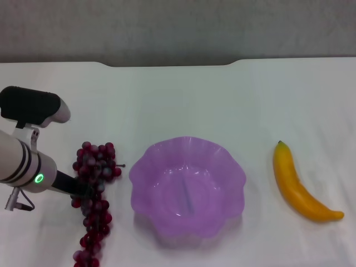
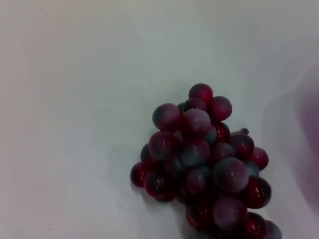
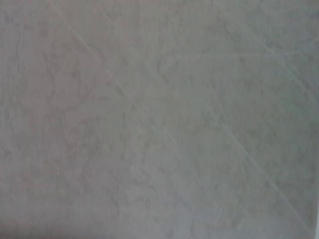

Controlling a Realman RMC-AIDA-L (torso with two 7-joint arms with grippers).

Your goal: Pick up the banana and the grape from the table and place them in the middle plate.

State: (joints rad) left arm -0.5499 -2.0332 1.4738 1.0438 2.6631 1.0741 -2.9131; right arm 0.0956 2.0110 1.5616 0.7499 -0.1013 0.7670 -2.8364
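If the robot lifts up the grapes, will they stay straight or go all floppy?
Probably floppy: the grape is a long bunch of many small round berries, so it would likely dangle. Loose ends may swing. The left hand is at its middle, so both ends could droop toward the table.

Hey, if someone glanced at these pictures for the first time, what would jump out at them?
Probably the purple scalloped plate, empty in the middle of the white table. On the robot's left, the left end effector is at the dark red grape bunch. The yellow banana lies alone on the robot's right.
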